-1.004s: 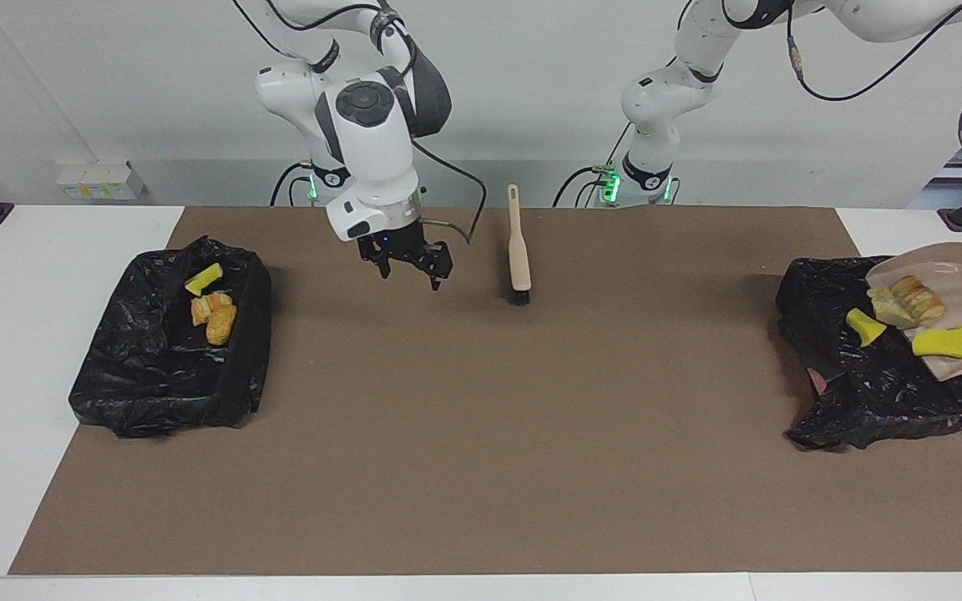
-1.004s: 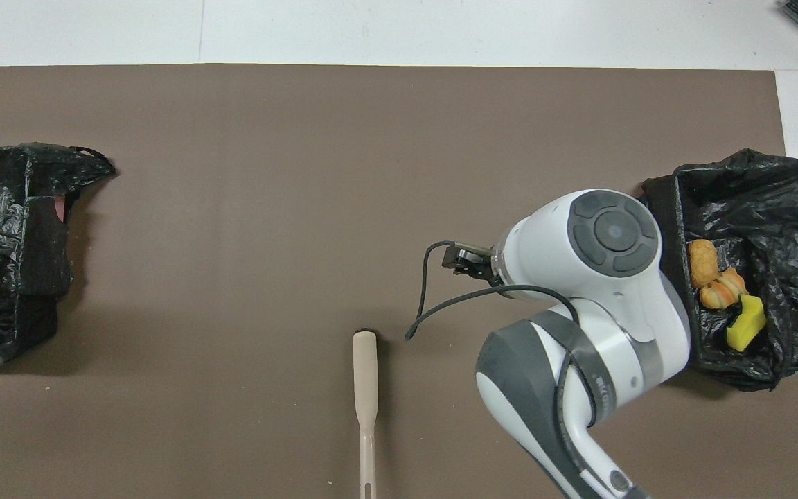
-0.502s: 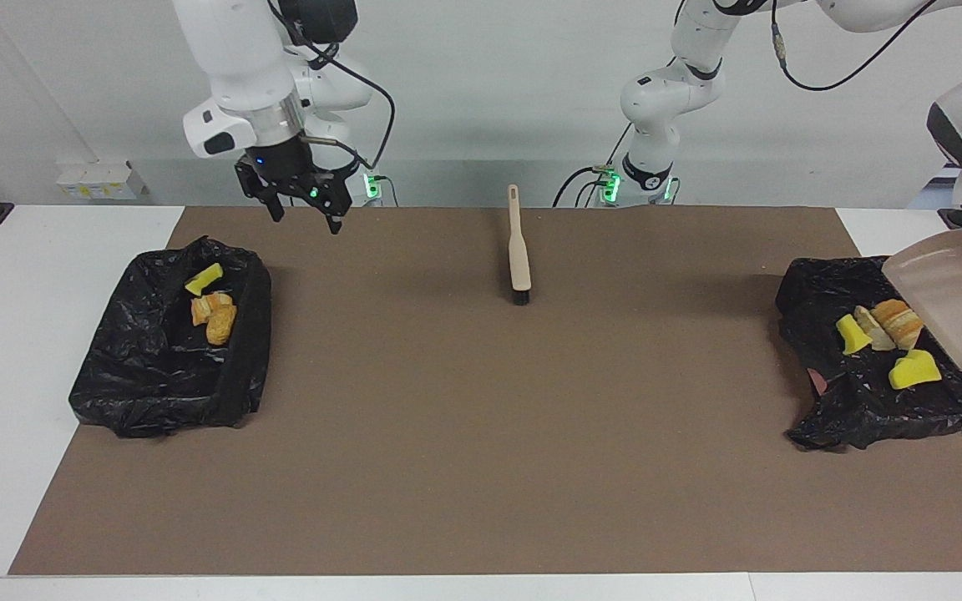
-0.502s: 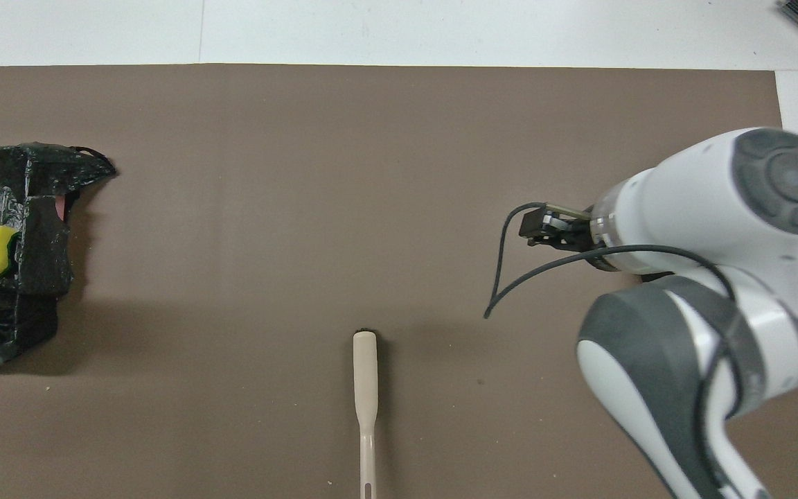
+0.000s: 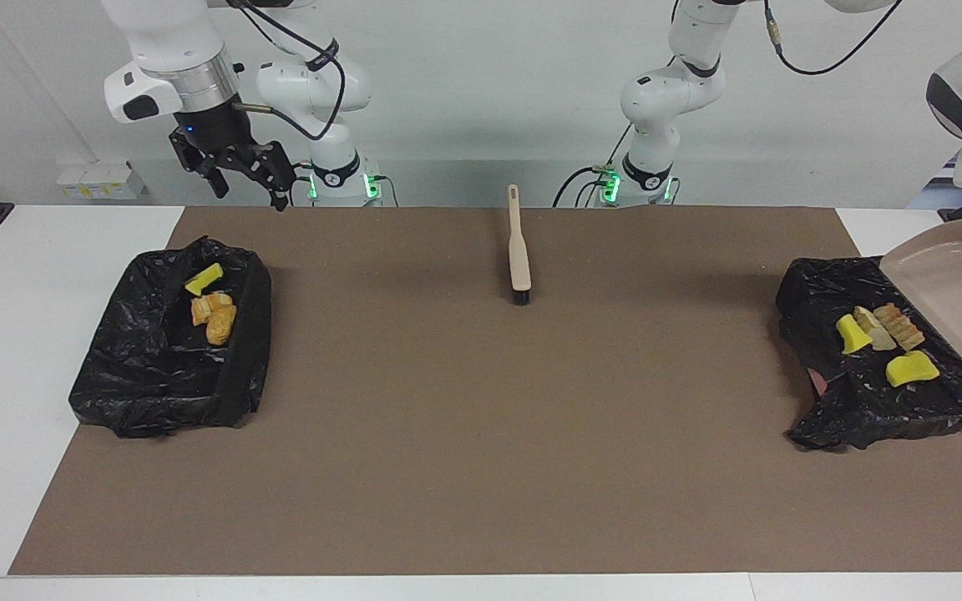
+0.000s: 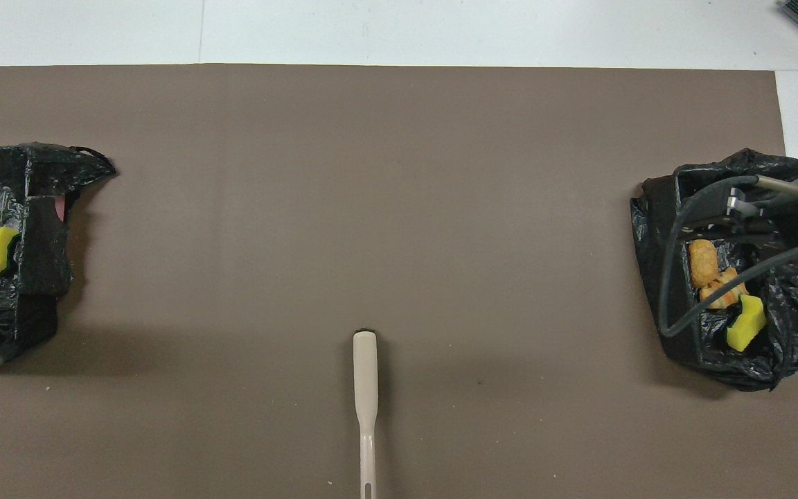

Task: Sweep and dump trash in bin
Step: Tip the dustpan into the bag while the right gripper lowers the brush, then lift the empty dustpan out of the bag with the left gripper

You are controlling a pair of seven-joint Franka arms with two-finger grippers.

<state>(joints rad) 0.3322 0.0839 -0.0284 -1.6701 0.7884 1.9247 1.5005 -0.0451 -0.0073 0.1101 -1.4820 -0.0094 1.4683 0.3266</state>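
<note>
Over the bin (image 5: 882,367) at the left arm's end, dustpan (image 5: 953,288) tilts, scraps (image 5: 882,330) lying below it inside; left gripper out of frame, shut. Right gripper (image 5: 243,179), apart, empty, waits above the worktop (image 5: 481,434).

My two arms are glossy white, rounded shells with dark grey joint caps. Black cables loop along both. Green lights glow at each base. The right arm's wrist carries a silver metal ring, then a black, angular two-finger right tool (image 5: 249,179) with a small blue light.
</note>
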